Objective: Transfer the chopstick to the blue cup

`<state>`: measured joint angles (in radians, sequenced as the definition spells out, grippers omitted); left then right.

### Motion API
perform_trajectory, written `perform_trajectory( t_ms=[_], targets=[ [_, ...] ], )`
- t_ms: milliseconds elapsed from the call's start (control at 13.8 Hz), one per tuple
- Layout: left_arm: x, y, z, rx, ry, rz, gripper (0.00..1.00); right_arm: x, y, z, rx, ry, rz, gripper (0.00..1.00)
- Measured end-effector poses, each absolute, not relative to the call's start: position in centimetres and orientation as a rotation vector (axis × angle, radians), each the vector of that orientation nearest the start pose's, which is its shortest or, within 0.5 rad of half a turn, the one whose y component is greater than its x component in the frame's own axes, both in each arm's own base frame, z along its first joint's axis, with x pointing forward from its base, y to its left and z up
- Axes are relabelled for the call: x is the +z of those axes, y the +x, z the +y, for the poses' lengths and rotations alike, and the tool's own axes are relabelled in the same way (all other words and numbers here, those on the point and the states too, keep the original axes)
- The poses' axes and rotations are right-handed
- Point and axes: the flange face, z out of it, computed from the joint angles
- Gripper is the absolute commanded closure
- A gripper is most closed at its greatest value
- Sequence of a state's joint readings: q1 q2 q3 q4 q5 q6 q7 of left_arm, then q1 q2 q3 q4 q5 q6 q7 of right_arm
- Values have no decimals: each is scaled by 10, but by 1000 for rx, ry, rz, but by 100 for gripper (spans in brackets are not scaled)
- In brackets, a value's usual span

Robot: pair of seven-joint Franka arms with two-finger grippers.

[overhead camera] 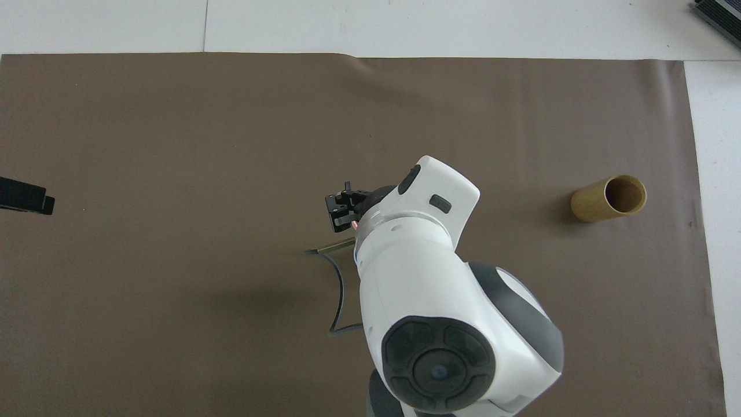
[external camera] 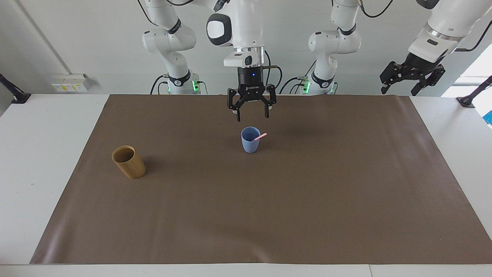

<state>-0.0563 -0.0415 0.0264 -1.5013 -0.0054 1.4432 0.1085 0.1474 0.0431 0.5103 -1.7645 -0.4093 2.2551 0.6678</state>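
- A white table (external camera: 46,127) fills the scene, most of its top covered by a brown mat (external camera: 269,200) that stops short of the table's edges.
- A plain white wall (external camera: 96,46) rises along the robots' edge of the table.
- A white socket strip (external camera: 71,82) is fixed low on that wall — toward the right arm's end.
- Bright daylight comes through a window (external camera: 474,71) at the left arm's end.
- A black clamp mount (external camera: 14,94) sits at the table's corner.
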Motion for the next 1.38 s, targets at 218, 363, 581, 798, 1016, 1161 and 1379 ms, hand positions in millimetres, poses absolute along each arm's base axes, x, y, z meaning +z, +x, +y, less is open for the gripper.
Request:
perform_trajectory(
  t_ms=[218, 363, 581, 798, 1016, 1161, 1379],
  targets=[
    [667, 526, -16, 54, -3141, 219, 0, 621, 499, 324, -809, -3038, -63, 0],
    [667, 526, -16, 58, -3141, 219, 0, 649, 503, 290, -731, -3074, 70, 0],
    [666, 525, -16, 59, -3141, 219, 0, 671, 511, 244, -604, -3118, 214, 0],
    [666, 525, -16, 61, -3141, 219, 0, 675, 522, 191, -426, -3081, 402, 0],
    [666, 525, -16, 61, -3141, 219, 0, 685, 519, 141, -309, -3086, 505, 0],
    [666, 525, -16, 62, -3141, 218, 0, 691, 511, 119, -240, -3092, 520, 0],
    [666, 525, -16, 62, -3141, 218, 0, 698, 502, 78, -173, -3119, 479, 0]
  ],
)
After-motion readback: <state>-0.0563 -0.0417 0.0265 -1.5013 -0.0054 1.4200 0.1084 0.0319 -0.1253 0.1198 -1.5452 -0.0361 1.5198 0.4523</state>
